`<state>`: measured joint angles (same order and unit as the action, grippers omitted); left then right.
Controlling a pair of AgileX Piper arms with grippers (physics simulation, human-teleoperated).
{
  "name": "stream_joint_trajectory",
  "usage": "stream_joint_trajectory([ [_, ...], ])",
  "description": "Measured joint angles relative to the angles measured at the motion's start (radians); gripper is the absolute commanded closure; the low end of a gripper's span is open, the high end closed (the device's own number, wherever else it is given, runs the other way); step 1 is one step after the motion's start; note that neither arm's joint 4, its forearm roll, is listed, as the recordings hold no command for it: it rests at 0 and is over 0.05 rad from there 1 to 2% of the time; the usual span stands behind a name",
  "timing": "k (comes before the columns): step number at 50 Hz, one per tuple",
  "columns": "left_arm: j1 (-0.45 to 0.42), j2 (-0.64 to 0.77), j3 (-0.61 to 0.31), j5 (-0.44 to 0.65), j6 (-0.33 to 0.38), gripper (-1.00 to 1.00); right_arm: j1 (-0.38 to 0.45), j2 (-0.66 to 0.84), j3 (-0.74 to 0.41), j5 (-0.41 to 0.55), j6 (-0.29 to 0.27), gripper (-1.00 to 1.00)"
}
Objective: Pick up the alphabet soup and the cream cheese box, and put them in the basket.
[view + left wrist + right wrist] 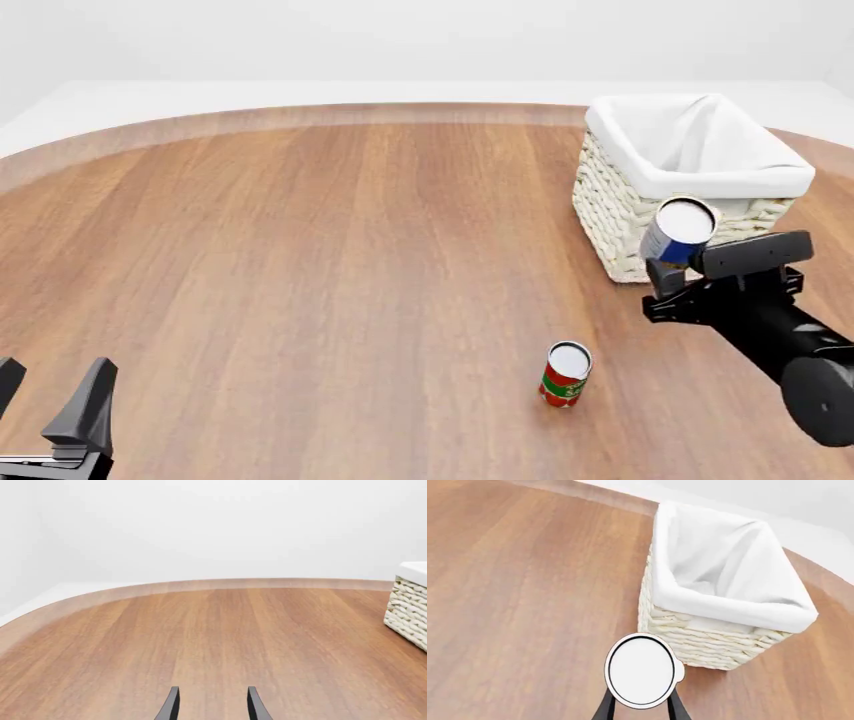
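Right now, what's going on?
Right end effector shut on blue-white cylindrical soup can, raised short of off-white wicker basket. Left end effector open, idle. Nothing blocking.

The right pincer (671,262) grips the alphabet soup (678,231) raised beside the basket (627,215); a red-green can (565,374) stands on the tabletop (307,260).

Matt wood-grain table (334,250), rough woven wicker basket (607,215) with smooth white cloth liner (694,140).

Tabletop (334,260): brown wood grain. Basket (607,215): off-white wicker weave, white cloth liner. Alphabet soup (678,232): white top, blue label; second can (565,375): red and green label.
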<state>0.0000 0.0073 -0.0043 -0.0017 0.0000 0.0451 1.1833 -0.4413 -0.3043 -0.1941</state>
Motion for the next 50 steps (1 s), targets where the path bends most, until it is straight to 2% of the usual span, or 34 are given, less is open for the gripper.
stream_joint_trajectory([
  [25,0.0,0.0,0.0,0.0,0.0,-1.0,-0.02,-0.093,-0.121,0.085,-0.059,1.0],
  [50,0.0,0.0,0.0,0.0,0.0,-1.0,-0.059,-0.024,-0.312,0.141,-0.109,1.0],
])
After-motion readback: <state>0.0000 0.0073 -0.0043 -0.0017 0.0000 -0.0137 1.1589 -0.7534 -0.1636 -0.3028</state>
